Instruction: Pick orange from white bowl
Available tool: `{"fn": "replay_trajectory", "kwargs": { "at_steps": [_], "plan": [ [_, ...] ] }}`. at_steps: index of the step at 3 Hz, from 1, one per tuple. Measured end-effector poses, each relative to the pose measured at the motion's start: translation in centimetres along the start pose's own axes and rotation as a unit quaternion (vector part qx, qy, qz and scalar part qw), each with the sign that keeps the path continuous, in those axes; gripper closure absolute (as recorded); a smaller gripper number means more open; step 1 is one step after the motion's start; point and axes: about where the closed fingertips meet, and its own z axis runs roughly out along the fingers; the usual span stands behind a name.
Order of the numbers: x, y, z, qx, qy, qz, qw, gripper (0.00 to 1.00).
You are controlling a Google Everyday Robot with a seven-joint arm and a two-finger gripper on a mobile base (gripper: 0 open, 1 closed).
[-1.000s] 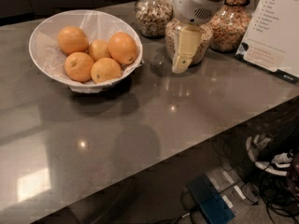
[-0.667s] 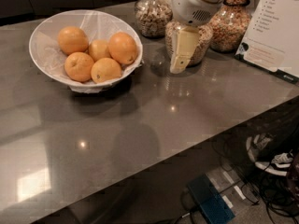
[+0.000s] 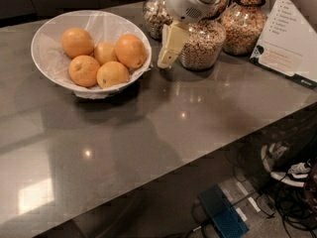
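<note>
The white bowl (image 3: pixel 41 31), lined with crinkled wrap, stands at the back left of the grey counter and holds several oranges. The largest, deep-orange orange (image 3: pixel 130 50) lies at the bowl's right side, next to the rim. My gripper (image 3: pixel 165 61) hangs from the white arm at the top of the view. It points down just right of the bowl, a short gap from that orange, and it holds nothing.
Three glass jars of grains stand behind and right of the gripper (image 3: pixel 202 47) (image 3: pixel 245 28) (image 3: pixel 157 13). A printed sign (image 3: pixel 290 43) leans at the far right. The counter's edge (image 3: pixel 208 148) runs diagonally; cables and a blue box (image 3: pixel 225 214) lie on the floor below.
My gripper has moved left, from in front of the jars to just beside the bowl's right rim. The bowl and oranges have not moved.
</note>
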Motion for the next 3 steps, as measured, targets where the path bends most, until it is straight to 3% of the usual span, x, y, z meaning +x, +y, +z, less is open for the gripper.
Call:
{"fn": "replay_trajectory", "kwargs": {
  "at_steps": [1, 2, 3],
  "plan": [
    [-0.6, -1.0, 1.0, -0.016, -0.038, 0.018, 0.999, 0.0],
    [-0.8, -1.1, 1.4, -0.013, -0.042, 0.017, 0.9989, 0.0],
    [-1.2, -1.6, 2.9, -0.014, -0.056, 0.018, 0.9982, 0.19]
  ]
}}
